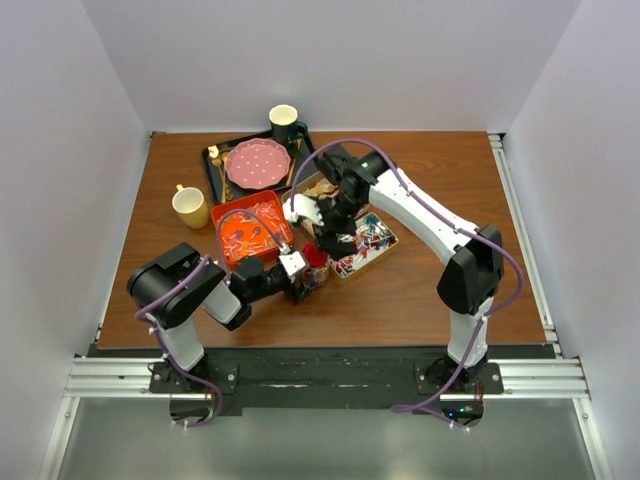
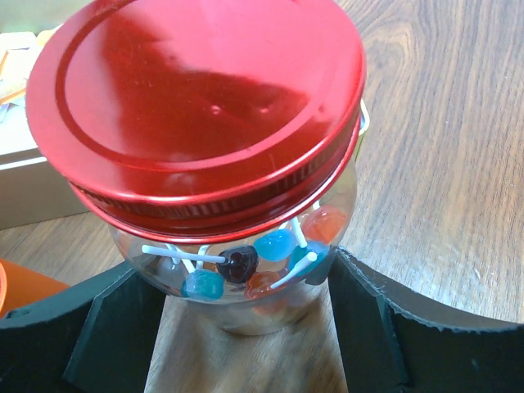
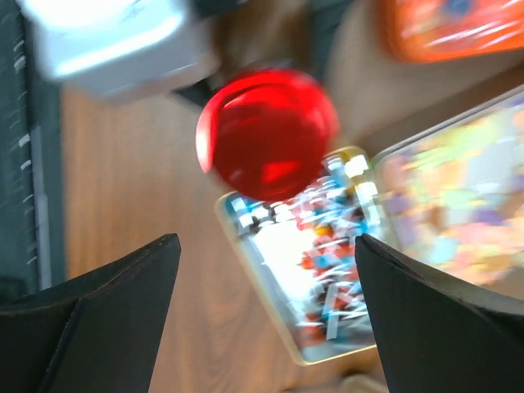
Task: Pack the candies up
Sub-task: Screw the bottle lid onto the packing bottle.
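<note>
Between the fingers of my left gripper stands a clear jar, and the gripper is closed on it, a black pad against the glass on either side low down. Inside the jar lie a handful of candies, lollipops on white sticks in blue, dark and orange-red. On its mouth sits a round red lid, somewhat tilted; I cannot tell whether it is screwed on or only resting there. My right gripper hangs above, spread wide and holding nothing, with the lid below and ahead of it in a blurred view. Just beyond the jar, a shallow tray on the wooden surface is full of bright wrapped sweets, and an orange tub beside my left arm holds more. I judge the packing partly done: some pieces are in the jar, but far more are waiting outside it. I can read no brand, label or writing anywhere.
</note>
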{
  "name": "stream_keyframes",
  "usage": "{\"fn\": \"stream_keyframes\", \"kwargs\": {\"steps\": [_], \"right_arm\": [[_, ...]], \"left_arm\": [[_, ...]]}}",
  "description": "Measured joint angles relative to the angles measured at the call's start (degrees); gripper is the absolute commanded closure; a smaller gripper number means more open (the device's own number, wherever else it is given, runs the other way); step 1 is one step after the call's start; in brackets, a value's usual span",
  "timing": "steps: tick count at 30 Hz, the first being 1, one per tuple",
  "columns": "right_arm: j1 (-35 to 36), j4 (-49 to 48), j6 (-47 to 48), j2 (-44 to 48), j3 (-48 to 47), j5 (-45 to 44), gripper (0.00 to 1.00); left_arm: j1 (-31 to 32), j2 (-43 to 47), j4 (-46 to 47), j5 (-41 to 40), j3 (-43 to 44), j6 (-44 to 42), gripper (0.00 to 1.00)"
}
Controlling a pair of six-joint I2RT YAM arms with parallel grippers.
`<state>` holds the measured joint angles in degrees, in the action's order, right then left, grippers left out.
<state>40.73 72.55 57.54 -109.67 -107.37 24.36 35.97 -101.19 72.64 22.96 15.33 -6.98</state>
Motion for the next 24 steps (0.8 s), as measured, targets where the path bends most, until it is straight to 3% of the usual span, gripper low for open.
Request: {"fn": "stream_keyframes", "kwargs": {"steps": [14, 24], "right_arm": [[3.5, 2.5, 5.7, -12.4, -13.4, 6.3, 0.08], [3.5, 3.7, 6.4, -10.1, -9.3, 5.8, 0.09]], "left_arm": [[0.0, 0.0, -0.3, 0.0, 0.3, 0.0, 1.0], [-0.1, -0.3, -0.3, 0.0, 0.5, 0.4, 1.0]]}}
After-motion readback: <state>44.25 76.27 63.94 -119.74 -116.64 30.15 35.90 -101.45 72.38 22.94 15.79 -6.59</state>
